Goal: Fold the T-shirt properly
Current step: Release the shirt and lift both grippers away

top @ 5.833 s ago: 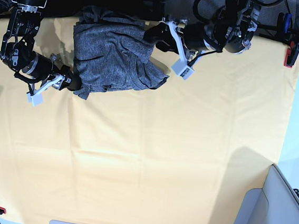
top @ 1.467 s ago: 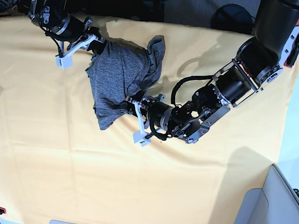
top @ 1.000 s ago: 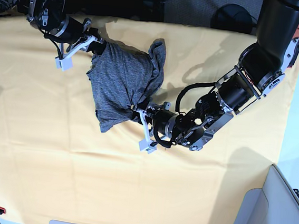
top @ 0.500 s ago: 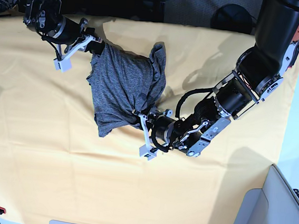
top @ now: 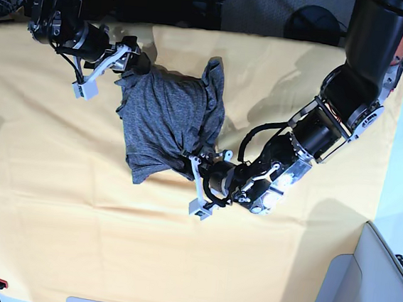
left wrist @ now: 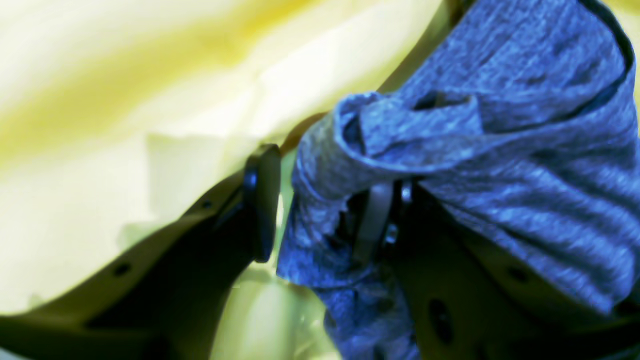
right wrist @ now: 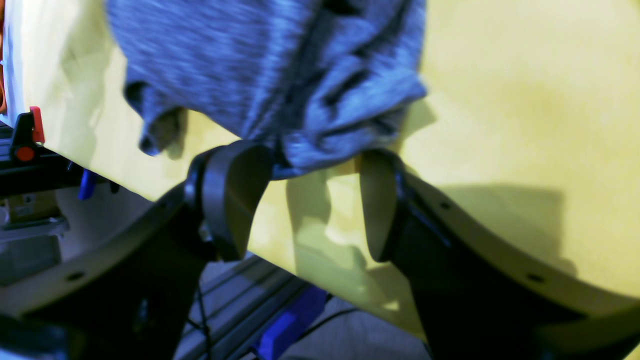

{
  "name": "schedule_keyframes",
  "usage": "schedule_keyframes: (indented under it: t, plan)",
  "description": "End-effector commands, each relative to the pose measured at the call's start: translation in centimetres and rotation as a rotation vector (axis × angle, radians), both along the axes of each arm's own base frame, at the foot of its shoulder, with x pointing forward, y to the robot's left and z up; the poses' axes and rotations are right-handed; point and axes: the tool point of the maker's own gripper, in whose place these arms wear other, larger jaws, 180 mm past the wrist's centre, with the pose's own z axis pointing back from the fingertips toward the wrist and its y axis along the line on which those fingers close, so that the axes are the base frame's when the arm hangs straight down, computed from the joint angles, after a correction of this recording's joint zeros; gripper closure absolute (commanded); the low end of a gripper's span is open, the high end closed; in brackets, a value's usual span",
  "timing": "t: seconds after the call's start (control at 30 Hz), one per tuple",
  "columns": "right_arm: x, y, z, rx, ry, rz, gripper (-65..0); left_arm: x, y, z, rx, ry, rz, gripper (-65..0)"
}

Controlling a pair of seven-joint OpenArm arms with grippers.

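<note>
T-shirt (top: 167, 123) lies bunched on the yellow cloth (top: 176, 263) between 2 pincers, no clean fold visible; most folding remains, by my judgement. Left pincer (top: 197, 184) stands released, fabric draped over 1 finger. Right pincer (top: 112, 62) stands released at the hem.

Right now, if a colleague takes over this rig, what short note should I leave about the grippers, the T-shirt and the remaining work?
Left gripper: open, at the lower-right edge of the T-shirt in the base view. Fabric lies between its jaws and over one finger, not clamped.
Right gripper: open, at the shirt's upper-left corner, with the hem at its fingertips.
T-shirt: a bunched, wrinkled heap on the yellow cloth, upper left of centre in the base view.
Done: no neat fold visible.
Left: spread the shirt flat, then fold it.
</note>
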Motion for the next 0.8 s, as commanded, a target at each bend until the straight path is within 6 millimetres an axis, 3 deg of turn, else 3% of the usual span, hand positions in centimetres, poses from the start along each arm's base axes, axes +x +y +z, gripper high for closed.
schedule_keyframes:
  t: [0.0, 0.27, 0.6, 0.77]
  plan:
    - [0.7, -0.3, 1.3, -0.005, -0.049, 0.013, -35.5, 1.9, 1.8, 1.3, 0.057, -0.055, 0.023, -23.7]
    - [1.3, -0.3, 1.9, -0.008, -0.074, 0.018, -35.4, 2.3, 1.1, 3.3, 0.049, -0.085, -0.018, -23.8]
    - [1.1, -0.2, 1.8, -0.007, -0.070, 0.021, -35.4, 3.2, 0.9, 4.4, 0.046, -0.112, -0.022, -23.7]
    - [1.1, -0.1, 1.9, -0.007, -0.070, 0.024, -35.4, 4.3, 2.3, 5.2, 0.058, -0.141, 0.001, -23.7]
